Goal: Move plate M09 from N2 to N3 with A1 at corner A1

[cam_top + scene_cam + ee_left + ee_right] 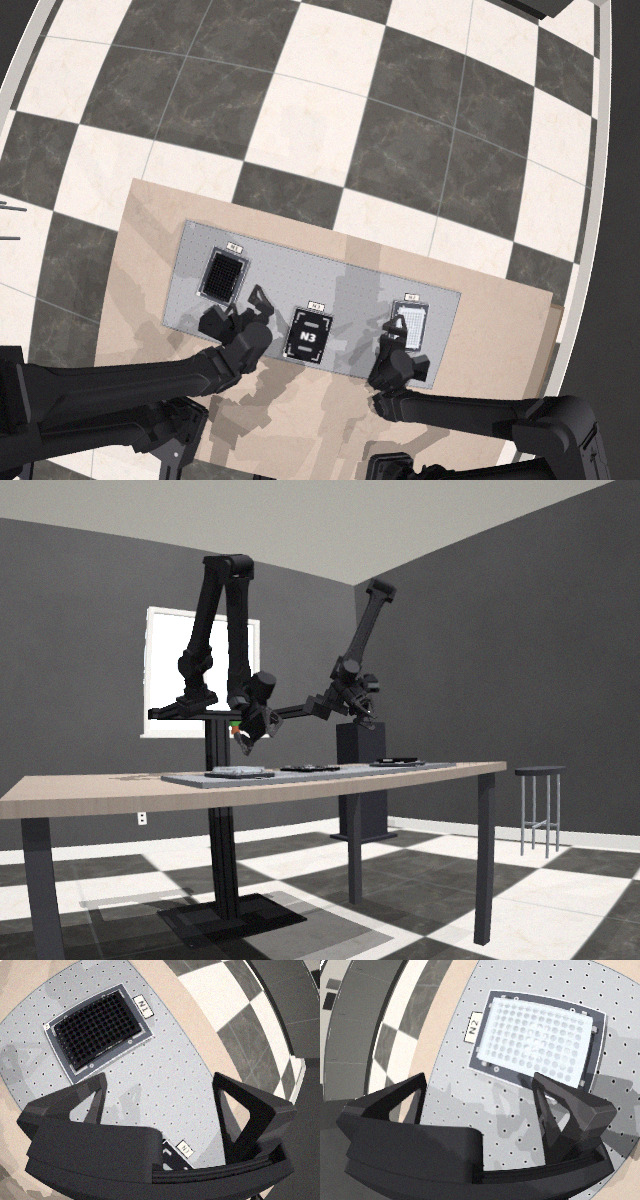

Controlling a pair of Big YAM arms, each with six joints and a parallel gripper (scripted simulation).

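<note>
A white plate [416, 329] [238, 770] [535, 1035] sits on nest N2 [596, 1056]; no plate label is legible. The black landing nest N3 [323, 330] [310, 770] is bare, and its corner shows in the left wrist view [171, 1157]. A black plate [223, 276] [397, 760] [97, 1030] sits on nest N1 [80, 1074]. My right gripper [397, 320] [259, 744] [479, 1078] is open and empty above the deck beside N2, partly covering the white plate in the top view. My left gripper [245, 296] [159, 1078] is open and empty above the deck beside N1.
The grey perforated deck [289, 268] lies on the wooden table [491, 330]. Signs N1 [234, 248] [143, 1006], N3 [315, 306] [184, 1149] and N2 [411, 297] [473, 1027] stand beside their nests. N3 lies between the two arms.
</note>
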